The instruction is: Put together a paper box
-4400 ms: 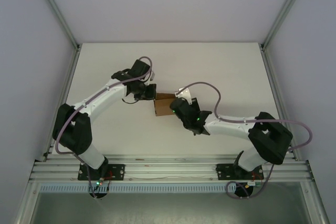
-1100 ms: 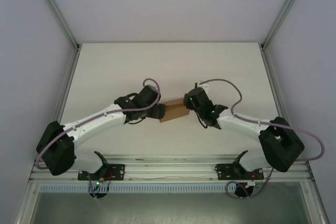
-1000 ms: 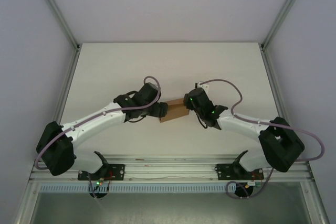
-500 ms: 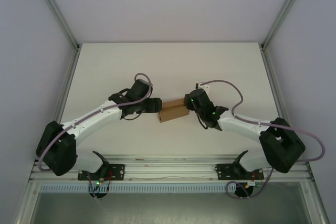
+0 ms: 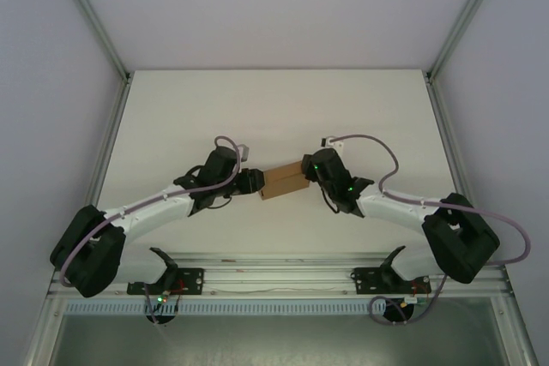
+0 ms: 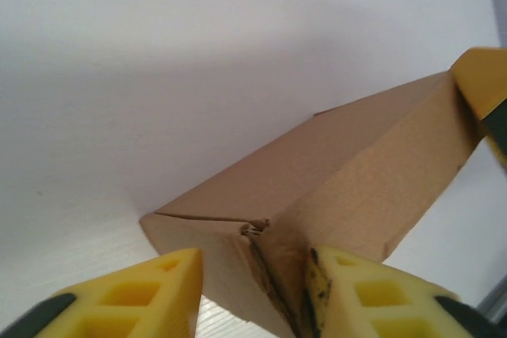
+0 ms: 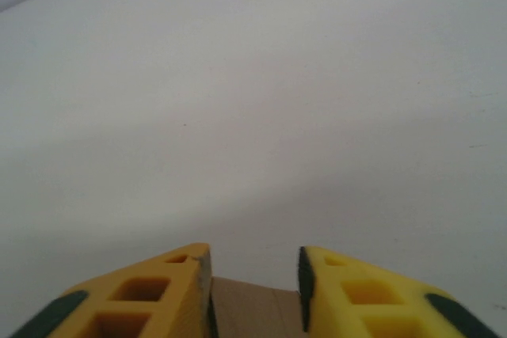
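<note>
1. The paper box is found mid-frame in the top view, folded up and bridged between both arms.
2. The right gripper is partly open around a cardboard edge, which is between its pads.
3. The left gripper is set narrow around the creased end corner. Whether it's actually pinched can't be told.
4. It's probably light, thin and easily dented, so it's best taken gently near the folds.

Looks like a robotics lab test cell, definitely not someone's house

Plain white table boxed in by blank white panels on aluminium extrusion posts. The left arm and right arm, cables looping off both, are bolted to a slotted metal rail along the front edge.
</note>
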Robot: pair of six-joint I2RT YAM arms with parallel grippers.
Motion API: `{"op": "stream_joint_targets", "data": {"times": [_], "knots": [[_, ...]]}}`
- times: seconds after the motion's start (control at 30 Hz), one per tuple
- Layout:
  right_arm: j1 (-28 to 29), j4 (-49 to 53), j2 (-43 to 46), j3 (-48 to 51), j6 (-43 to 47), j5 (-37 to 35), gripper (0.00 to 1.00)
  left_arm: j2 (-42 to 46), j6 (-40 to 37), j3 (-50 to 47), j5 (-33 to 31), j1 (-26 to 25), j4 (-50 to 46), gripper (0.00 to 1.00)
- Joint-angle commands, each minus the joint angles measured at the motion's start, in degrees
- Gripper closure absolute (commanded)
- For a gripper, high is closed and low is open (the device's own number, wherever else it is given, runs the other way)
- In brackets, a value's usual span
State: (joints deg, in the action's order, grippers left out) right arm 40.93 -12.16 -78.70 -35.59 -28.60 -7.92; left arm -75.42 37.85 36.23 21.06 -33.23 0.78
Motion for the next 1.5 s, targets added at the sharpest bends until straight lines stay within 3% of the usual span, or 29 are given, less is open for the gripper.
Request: {"op": "stream_joint_targets", "data": {"times": [0.0, 0.33, 0.47, 0.6, 0.63, 0.8, 1.0, 1.03, 1.1, 1.17, 1.2, 1.33, 1.47], "knots": [[0.0, 6.3, -3.3, 4.7, 0.2, 2.3, 0.72, -5.9, 1.6, -5.6, -1.6, 0.1, -8.4, 0.73], [-0.4, -7.7, -3.9, 11.9, 0.1, 8.0, 0.88, -5.7, 2.6, -8.0, -1.6, 0.1, -6.3, 0.89], [-0.4, -14.9, -4.4, 15.3, 2.5, 8.3, 0.94, -4.8, 1.9, -8.2, -2.5, 0.1, -5.1, 0.89], [-0.4, -14.4, -1.9, 14.0, 4.1, 9.7, 0.94, -3.4, -0.6, -4.4, -3.1, 0.1, -7.3, 0.85], [-0.4, -13.0, -0.8, 12.8, 4.4, 9.7, 0.91, -3.0, -1.7, -2.8, -3.3, 0.1, -8.2, 0.77], [-0.4, 0.9, 2.1, 1.5, 6.6, 7.6, 0.57, -1.8, -5.9, 7.4, -7.7, 0.1, -11.8, 0.55], [-0.6, 8.5, 2.3, -8.4, 9.8, 5.0, 0.4, -1.2, -10.1, 15.3, -9.5, 0.3, -14.3, 0.17], [-0.6, 9.5, 2.5, -9.7, 11.0, 4.6, 0.36, -0.7, -10.6, 16.3, -10.9, 0.4, -15.6, 0.02], [-0.8, 10.2, 3.0, -11.3, 15.6, 6.0, 0.24, 0.5, -11.1, 17.3, -14.2, 1.1, -17.1, 0.0], [-1.6, 11.2, 3.0, -13.2, 22.4, 8.9, 0.03, 1.9, -11.3, 17.6, -17.2, 3.0, -17.5, 0.0], [-2.3, 11.5, 3.0, -13.9, 25.7, 10.5, 0.0, 2.5, -11.0, 17.6, -18.8, 4.4, -17.6, 0.0], [-6.0, 17.9, 1.3, -19.2, 44.6, 26.2, 0.0, 2.4, -9.9, 17.8, -20.5, 12.4, -17.7, 0.0], [-6.4, 36.5, -2.7, -26.5, 76.5, 42.3, 0.0, 0.7, -8.9, 16.8, -21.6, 18.8, -16.8, 0.0]]}}
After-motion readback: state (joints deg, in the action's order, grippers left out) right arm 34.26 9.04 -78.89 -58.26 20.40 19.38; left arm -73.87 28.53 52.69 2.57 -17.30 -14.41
